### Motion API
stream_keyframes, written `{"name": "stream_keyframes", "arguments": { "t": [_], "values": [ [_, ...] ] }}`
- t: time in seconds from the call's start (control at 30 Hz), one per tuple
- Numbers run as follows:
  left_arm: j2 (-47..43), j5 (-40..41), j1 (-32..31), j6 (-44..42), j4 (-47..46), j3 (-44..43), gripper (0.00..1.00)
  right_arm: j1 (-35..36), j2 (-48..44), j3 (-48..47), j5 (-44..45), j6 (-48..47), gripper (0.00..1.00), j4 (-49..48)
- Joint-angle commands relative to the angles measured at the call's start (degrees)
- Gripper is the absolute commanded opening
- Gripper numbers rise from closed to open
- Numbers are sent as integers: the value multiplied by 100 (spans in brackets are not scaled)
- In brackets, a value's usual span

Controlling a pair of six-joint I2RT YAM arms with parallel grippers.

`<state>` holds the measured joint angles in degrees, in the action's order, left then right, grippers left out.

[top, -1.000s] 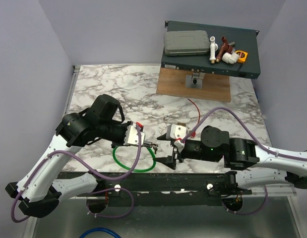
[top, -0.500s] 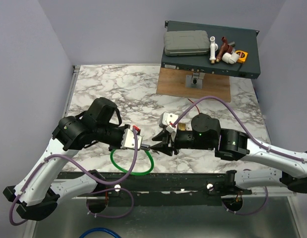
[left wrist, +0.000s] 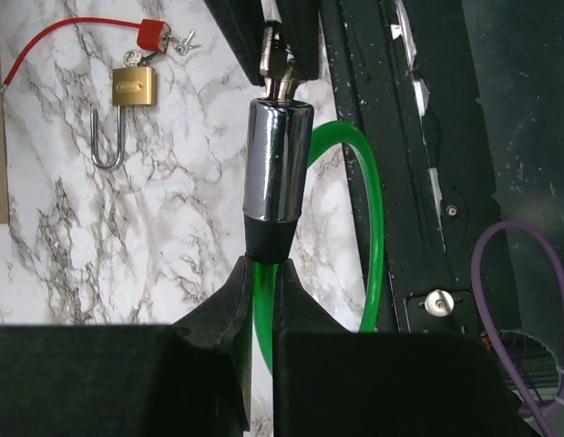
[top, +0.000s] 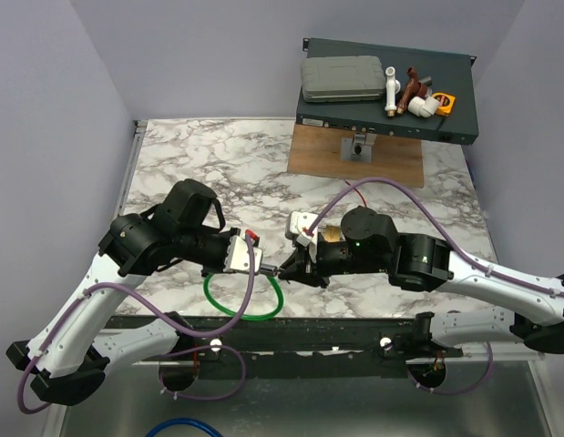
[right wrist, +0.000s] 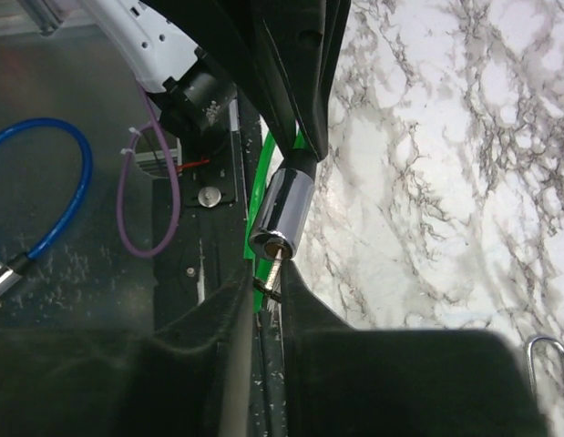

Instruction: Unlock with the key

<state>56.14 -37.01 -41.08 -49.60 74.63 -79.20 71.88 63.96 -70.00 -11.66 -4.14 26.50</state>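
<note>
My left gripper (left wrist: 261,269) is shut on the green cable (left wrist: 373,228), just behind the black collar of its chrome lock cylinder (left wrist: 277,159), and holds it above the table's front edge. A small metal key (right wrist: 274,270) sticks in the cylinder's (right wrist: 283,214) keyhole. My right gripper (right wrist: 270,282) faces the left one (top: 262,266) and is shut on that key, one finger on each side. In the top view the right gripper (top: 287,269) meets the cylinder end-on. A brass padlock (left wrist: 134,86) with an open shackle lies on the marble beside a red tag (left wrist: 152,34) carrying small keys (left wrist: 183,41).
A dark equipment box (top: 446,127) loaded with fittings stands on a wooden board (top: 391,164) at the back right. The green loop (top: 222,305) hangs over the black front rail (top: 354,332). A blue cable (right wrist: 54,182) lies below the table, and a red cord (left wrist: 63,36) trails from the tag.
My right arm turned slightly at the cylinder's end, and its jaws closed in around the key. The left arm shifted only slightly, still gripping the cable.
</note>
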Motion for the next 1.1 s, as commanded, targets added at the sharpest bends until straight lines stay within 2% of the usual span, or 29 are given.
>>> {"name": "stream_keyframes", "arguments": {
  "t": [0.0,0.23,0.4,0.53,0.67,0.87,1.07],
  "values": [
    [-109,-18,11,74,-228,5,0,-16,149,-123,221,13,3,22],
    [-151,153,4,65,-354,35,0,-27,44,164,555,392,1,-592],
    [-200,354,-18,58,-588,44,0,-153,17,374,506,1123,1,-899],
    [-350,926,-220,-106,-1053,101,0,-376,140,431,321,1844,1,-1055],
    [-579,1526,-426,-318,-1658,329,0,-725,110,621,63,2567,1,-1322],
    [-824,1920,-570,-652,-2139,748,0,-1464,-42,964,-925,3321,1,-1894],
    [-982,2246,-652,-834,-2515,1053,0,-1858,31,962,-1701,3841,1,-2169]
  ]
}}
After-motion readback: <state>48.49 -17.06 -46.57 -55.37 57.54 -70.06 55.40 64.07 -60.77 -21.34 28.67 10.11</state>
